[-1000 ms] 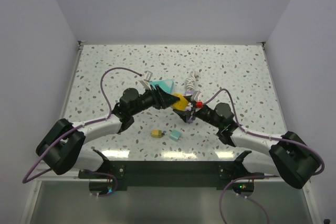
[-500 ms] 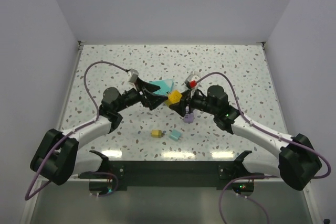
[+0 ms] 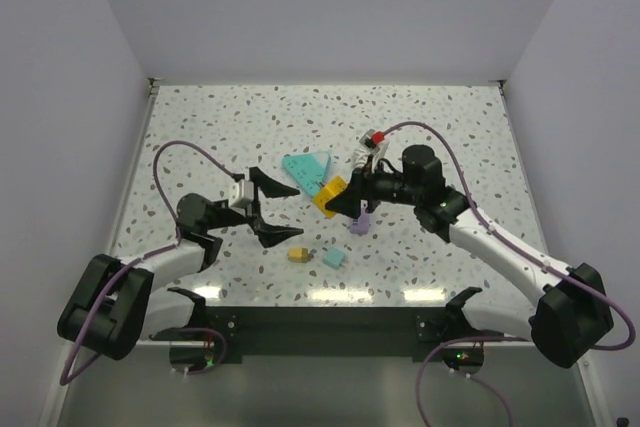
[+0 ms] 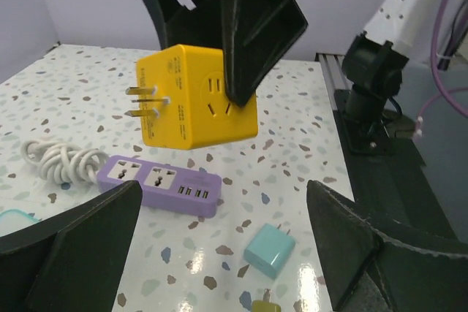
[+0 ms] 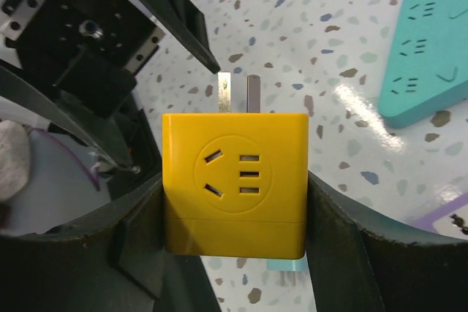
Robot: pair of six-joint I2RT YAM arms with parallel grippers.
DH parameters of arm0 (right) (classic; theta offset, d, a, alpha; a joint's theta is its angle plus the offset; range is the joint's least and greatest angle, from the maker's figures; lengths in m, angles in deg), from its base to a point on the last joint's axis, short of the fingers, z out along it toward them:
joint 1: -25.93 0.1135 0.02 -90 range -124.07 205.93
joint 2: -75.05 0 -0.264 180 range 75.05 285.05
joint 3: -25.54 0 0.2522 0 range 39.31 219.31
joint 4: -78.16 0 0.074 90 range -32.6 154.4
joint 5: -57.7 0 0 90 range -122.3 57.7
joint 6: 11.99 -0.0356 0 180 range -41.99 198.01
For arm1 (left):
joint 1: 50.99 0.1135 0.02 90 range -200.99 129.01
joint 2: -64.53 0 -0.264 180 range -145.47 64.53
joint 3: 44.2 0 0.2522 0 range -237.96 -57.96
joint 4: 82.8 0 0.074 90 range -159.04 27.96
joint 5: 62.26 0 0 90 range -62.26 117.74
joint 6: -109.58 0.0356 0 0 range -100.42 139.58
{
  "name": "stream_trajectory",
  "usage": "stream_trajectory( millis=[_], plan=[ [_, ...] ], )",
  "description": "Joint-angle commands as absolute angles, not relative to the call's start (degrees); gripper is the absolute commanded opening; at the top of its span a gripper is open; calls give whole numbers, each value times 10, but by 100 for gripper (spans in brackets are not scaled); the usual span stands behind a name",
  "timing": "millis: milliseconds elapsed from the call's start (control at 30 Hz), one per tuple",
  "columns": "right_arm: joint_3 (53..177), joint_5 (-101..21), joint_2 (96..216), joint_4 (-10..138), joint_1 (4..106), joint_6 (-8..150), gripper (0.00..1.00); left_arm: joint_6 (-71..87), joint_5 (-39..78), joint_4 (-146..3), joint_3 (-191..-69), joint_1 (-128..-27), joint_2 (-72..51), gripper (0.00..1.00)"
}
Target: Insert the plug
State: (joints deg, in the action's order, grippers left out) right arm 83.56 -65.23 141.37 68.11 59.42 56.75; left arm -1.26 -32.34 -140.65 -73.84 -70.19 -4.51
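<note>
Top external: right arm (image 3: pixel 490 237) (plug (image 3: pixel 330 194) aloft)

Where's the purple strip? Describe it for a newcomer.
On the speckled table, look below the yellow cube adapter held up in the right gripper. The purple strip lies flat there, a coiled white cord at one end. It alone is long and purple.

We're looking down on a white speckled terrazzo tabletop (image 3: pixel 450 117), glossy, with bright glare patches (image 3: pixel 330 294) along its near edge. Plain pale lilac-grey walls (image 3: pixel 330 7) close it in at the back and on both sides. A black rail (image 3: pixel 320 332) runs across the front.
</note>
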Motion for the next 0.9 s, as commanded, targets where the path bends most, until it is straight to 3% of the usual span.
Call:
stream_trajectory(
  millis=[0,233,367,500,633,867],
  plan=[
    [879,-768,1428,656,593,516,0,67,-420,-1604,-737,-703,-49,100],
    [891,-879,1464,659,593,472,0,219,-441,-1429,-778,-725,-17,100],
    [892,-911,1470,646,593,466,0,318,-408,-1284,-799,-737,12,99],
    [890,-936,1470,630,593,468,0,335,-411,-1270,-810,-759,1,99],
    [884,-951,1474,633,593,466,0,436,-397,-1129,-851,-811,-16,99],
    [876,-968,1477,641,593,462,0,444,-417,-1105,-877,-840,-38,95]
  ],
)
